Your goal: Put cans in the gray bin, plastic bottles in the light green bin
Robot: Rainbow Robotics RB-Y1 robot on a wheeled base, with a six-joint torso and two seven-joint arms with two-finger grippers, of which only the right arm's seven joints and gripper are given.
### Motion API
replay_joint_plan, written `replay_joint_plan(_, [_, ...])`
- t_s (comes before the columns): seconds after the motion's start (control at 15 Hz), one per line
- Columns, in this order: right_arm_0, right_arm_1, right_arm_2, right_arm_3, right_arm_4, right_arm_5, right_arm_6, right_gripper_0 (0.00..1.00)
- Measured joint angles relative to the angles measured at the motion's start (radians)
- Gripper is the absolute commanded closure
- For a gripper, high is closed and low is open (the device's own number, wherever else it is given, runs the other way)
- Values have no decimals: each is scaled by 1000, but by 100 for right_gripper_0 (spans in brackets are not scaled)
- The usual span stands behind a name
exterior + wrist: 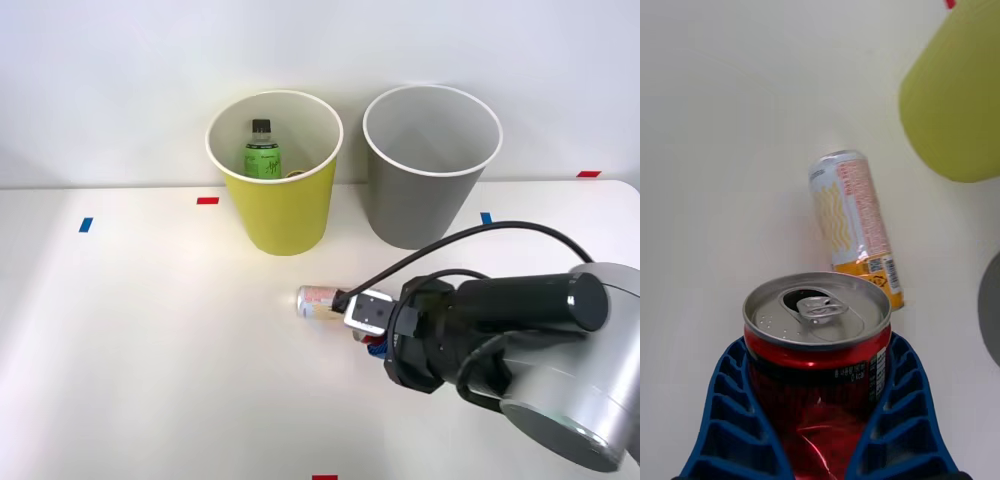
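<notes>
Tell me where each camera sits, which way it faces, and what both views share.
Front view: above the arms, facing forward and down at the table; right arm and pincer enter from the right.
Right wrist view: on the right wrist, looking along the blue fingers closed around the red can.
Shared: the pale can, light green bin, gray bin.
</notes>
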Motion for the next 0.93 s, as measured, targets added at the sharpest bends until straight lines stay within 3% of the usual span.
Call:
replay_joint_plan(0.4, [243, 24, -168, -183, 113, -186, -159, 98])
replay_joint_plan(0.93, [234, 49, -341, -187, 130, -295, -472, 98])
